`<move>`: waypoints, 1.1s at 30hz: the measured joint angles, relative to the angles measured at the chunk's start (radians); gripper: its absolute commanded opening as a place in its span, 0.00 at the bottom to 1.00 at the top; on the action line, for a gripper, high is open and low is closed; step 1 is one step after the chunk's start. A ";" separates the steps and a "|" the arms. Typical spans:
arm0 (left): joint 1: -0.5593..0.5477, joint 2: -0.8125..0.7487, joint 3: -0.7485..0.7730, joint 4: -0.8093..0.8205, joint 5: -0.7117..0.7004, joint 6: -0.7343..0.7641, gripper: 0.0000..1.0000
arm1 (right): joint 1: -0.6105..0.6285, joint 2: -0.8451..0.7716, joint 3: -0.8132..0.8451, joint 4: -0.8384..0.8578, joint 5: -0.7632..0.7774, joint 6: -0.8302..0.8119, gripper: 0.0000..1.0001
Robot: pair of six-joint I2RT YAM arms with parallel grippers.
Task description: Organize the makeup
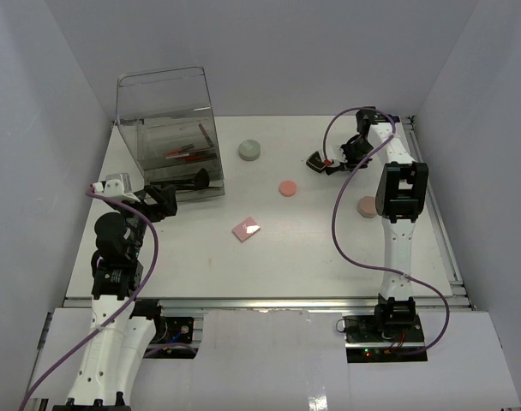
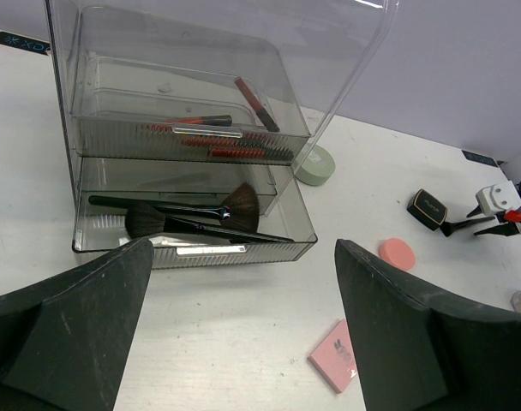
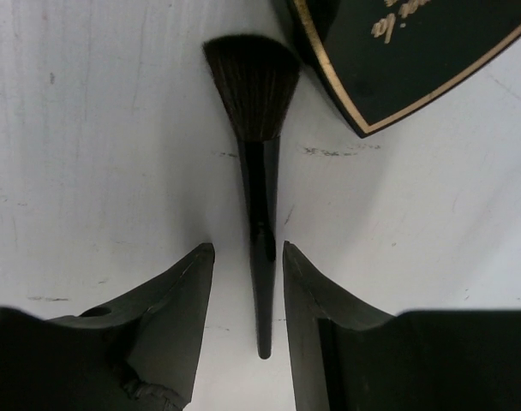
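Straddling the black-handled brush [image 3: 259,171], right end effector [image 3: 248,253] leaves gaps both sides.

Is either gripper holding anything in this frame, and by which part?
Nothing is held yet. The right gripper straddles the small brush near the handle's tail, jaws open with gaps either side. The left gripper is open, empty.

Robot laboratory cell. White tabletop [image 1: 312,257] boxed in by plain pale walls [image 1: 286,51] on the left, far and right sides. Metal rail [image 1: 269,301] along near edge; left arm [image 1: 115,257] and right arm [image 1: 398,223] mounted there, trailing purple cables [image 1: 336,214].
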 measured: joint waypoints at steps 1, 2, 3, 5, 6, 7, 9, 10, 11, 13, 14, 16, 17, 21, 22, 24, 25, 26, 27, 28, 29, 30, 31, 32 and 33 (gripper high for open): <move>0.000 0.000 0.000 0.000 0.000 0.000 0.98 | 0.004 0.003 0.005 -0.010 0.010 -0.007 0.29; 0.000 0.001 0.000 0.000 0.000 0.000 0.98 | 0.007 0.006 0.010 -0.020 0.020 -0.013 0.25; 0.000 0.001 0.000 0.000 0.000 0.000 0.98 | 0.010 0.008 0.014 -0.030 0.030 -0.020 0.26; 0.000 0.003 0.000 0.000 0.000 0.000 0.98 | 0.017 0.010 0.015 -0.047 0.050 -0.032 0.32; 0.000 0.004 0.000 0.000 0.000 0.000 0.98 | 0.019 0.011 0.015 -0.052 0.058 -0.035 0.32; 0.000 0.005 0.000 0.000 0.000 0.000 0.98 | 0.021 0.010 0.015 -0.054 0.066 -0.038 0.33; 0.000 0.006 0.000 0.000 0.000 0.000 0.98 | 0.026 0.002 0.001 -0.052 0.078 -0.043 0.34; 0.000 0.006 0.000 0.000 0.000 0.000 0.98 | 0.028 -0.004 -0.011 -0.048 0.083 -0.045 0.35; 0.001 0.006 0.000 0.000 0.000 0.000 0.98 | 0.029 -0.015 -0.030 -0.040 0.087 -0.048 0.36; 0.001 0.006 0.000 0.000 0.000 0.000 0.98 | 0.031 -0.042 -0.077 -0.042 0.090 -0.049 0.37; 0.001 0.006 0.000 0.000 0.000 0.000 0.98 | 0.031 -0.055 -0.098 -0.045 0.092 -0.050 0.38; 0.001 0.006 0.000 0.000 0.000 0.000 0.98 | 0.034 -0.077 -0.135 -0.054 0.094 -0.050 0.39; 0.001 0.006 0.000 0.000 0.000 0.000 0.98 | 0.034 -0.085 -0.148 -0.058 0.097 -0.049 0.39; 0.001 0.005 0.000 0.000 0.000 0.000 0.98 | 0.042 -0.102 -0.179 -0.074 0.111 -0.037 0.37; 0.001 0.005 0.000 0.000 0.000 0.000 0.98 | 0.045 -0.102 -0.180 -0.075 0.116 -0.031 0.35; 0.001 0.005 0.000 0.000 0.000 0.000 0.98 | 0.053 -0.103 -0.185 -0.073 0.132 -0.018 0.33; 0.001 0.005 0.000 0.000 0.000 0.000 0.98 | 0.058 -0.105 -0.190 -0.070 0.143 -0.009 0.31; 0.001 0.005 0.000 0.000 0.000 0.000 0.98 | 0.062 -0.108 -0.196 -0.066 0.155 0.001 0.29; 0.001 0.005 0.000 0.000 0.000 0.000 0.98 | 0.068 -0.112 -0.205 -0.059 0.168 0.013 0.27; 0.001 0.003 0.000 0.000 0.000 0.000 0.98 | 0.072 -0.117 -0.215 -0.046 0.183 0.024 0.25; 0.001 0.002 0.000 0.000 0.000 0.000 0.98 | 0.078 -0.123 -0.227 -0.038 0.193 0.034 0.23; 0.001 0.001 0.000 0.000 0.000 0.000 0.98 | 0.083 -0.129 -0.238 -0.030 0.201 0.044 0.21; 0.001 0.000 0.000 0.000 -0.001 0.000 0.98 | 0.086 -0.135 -0.249 -0.020 0.208 0.053 0.20; 0.001 -0.002 0.000 0.000 -0.001 0.000 0.98 | 0.088 -0.140 -0.258 -0.010 0.212 0.062 0.18; 0.001 -0.003 0.000 0.000 -0.001 0.000 0.98 | 0.089 -0.146 -0.267 0.000 0.216 0.072 0.17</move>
